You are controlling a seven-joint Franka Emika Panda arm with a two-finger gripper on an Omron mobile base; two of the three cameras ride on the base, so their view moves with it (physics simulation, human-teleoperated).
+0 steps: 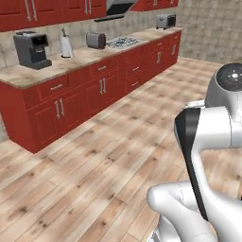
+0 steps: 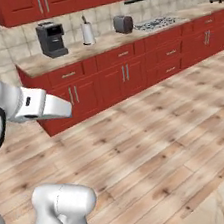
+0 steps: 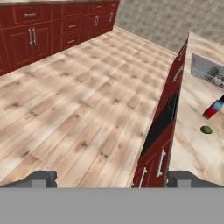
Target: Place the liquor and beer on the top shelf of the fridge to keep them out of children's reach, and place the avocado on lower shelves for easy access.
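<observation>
Hand view is showing my gripper (image 3: 112, 177) with its two dark fingertips (image 3: 41, 178) standing wide apart at the bottom edge, spread about as far as they go, nothing between them, nothing held. They are hanging over the wooden floor (image 3: 74, 109), well short of the island counter (image 3: 197, 148), which I'm using as the landmark.

On the island counter's pale top, near its right side, the avocado (image 3: 206, 129) is sitting as a small dark-green oval. Just beyond it, further along the counter top, the liquor (image 3: 213, 110) is showing as a blue and red bottle, cut off by the picture edge, so I cannot tell whether it is lying or standing. Beyond that again a sink basin (image 3: 207, 69) is sunk into the counter top. The island counter's red cabinet front (image 3: 162, 131) is facing the floor, with a dark opening and metal handles on it.

Across the floor from the island counter, a long run of red base cabinets (image 3: 43, 33) is lining the far wall. In the left base view that run is carrying a coffee machine (image 1: 31, 48), a paper towel roll (image 1: 66, 45), a toaster (image 1: 96, 40) and a cooktop (image 1: 122, 43). My white arm (image 1: 208, 142) is rising at the lower right there, and in the right base view a corner of the pale island counter top (image 2: 223, 204) is showing at the lower right.
</observation>
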